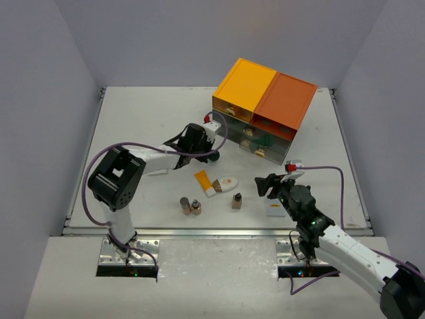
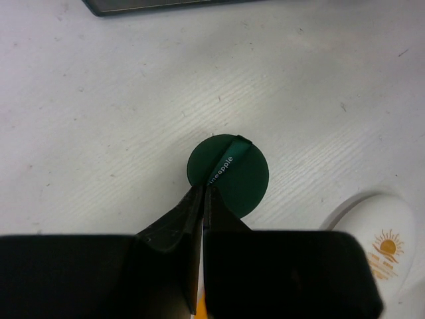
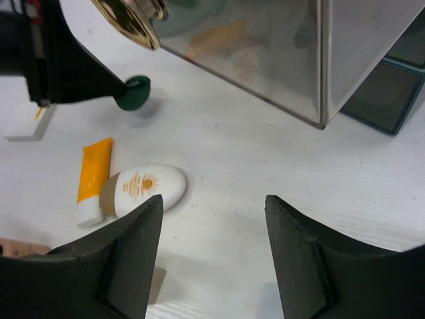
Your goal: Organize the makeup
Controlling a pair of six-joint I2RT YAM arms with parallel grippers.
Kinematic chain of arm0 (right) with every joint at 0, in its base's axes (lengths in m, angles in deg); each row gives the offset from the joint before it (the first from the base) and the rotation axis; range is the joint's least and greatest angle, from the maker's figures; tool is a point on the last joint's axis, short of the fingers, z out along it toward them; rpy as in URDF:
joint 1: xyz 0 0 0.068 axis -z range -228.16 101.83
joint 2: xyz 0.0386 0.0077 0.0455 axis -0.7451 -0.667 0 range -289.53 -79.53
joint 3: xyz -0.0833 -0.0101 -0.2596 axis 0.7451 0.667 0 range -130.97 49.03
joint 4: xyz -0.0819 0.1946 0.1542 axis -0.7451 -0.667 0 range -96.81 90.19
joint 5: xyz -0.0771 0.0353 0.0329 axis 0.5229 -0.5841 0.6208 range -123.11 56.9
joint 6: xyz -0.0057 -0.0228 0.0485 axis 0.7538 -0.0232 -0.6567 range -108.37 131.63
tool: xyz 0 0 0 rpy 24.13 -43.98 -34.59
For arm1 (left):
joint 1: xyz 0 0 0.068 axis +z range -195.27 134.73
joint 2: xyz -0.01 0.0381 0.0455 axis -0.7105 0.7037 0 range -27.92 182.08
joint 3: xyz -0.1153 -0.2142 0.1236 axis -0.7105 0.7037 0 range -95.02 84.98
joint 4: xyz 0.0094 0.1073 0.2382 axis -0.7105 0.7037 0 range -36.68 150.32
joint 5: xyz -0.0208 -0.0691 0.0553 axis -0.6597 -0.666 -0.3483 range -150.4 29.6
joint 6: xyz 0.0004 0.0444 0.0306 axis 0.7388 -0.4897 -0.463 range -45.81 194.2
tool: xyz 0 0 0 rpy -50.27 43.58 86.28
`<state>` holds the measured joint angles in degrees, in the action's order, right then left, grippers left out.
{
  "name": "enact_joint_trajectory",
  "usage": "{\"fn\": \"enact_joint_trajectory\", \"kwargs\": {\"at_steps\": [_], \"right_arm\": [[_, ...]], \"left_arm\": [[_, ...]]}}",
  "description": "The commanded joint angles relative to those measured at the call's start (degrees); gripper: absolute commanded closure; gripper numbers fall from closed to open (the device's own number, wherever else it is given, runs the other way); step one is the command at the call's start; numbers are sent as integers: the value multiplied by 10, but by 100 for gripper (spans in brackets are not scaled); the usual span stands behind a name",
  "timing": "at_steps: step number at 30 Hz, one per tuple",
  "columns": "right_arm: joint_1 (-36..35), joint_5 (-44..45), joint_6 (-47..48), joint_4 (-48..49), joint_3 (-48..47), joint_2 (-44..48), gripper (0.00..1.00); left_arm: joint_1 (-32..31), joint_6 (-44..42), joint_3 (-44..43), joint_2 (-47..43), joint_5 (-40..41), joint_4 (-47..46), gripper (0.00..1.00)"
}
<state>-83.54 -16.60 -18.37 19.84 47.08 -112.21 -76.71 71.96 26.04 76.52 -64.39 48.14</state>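
Note:
My left gripper [image 1: 211, 153] is shut on the edge of a dark green round disc [image 2: 230, 174] and holds it just above the table, left of the drawer chest. The disc also shows in the right wrist view [image 3: 133, 92]. An orange tube [image 1: 204, 182] and a white oval piece [image 1: 226, 183] lie side by side mid-table. Three tiny brown bottles [image 1: 185, 205] [image 1: 196, 207] [image 1: 236, 200] stand near the front edge. A flat white square [image 1: 273, 209] lies beside my right gripper [image 1: 268, 185], which is open and empty. The other two discs are not clearly seen.
The orange-topped drawer chest [image 1: 265, 106] stands at the back right, with something dark green behind its clear drawer fronts. Its corner fills the top of the right wrist view [image 3: 265, 53]. Grey walls close in the table on three sides.

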Motion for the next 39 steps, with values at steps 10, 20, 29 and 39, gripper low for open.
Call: {"fn": "enact_joint_trajectory", "kwargs": {"at_steps": [10,20,29,39], "right_arm": [[1,-27,37,-41,-28,23,36],[1,-32,29,-42,-29,19,36],[1,-16,21,-64,-29,34,36],[1,-10,21,-84,-29,49,36]], "left_arm": [[37,-69,-1,-262,18,41,100],[-82,-110,-199,-205,35,129,100],[-163,-137,-311,-69,37,158,100],[-185,-142,-350,-12,74,143,84]]}}
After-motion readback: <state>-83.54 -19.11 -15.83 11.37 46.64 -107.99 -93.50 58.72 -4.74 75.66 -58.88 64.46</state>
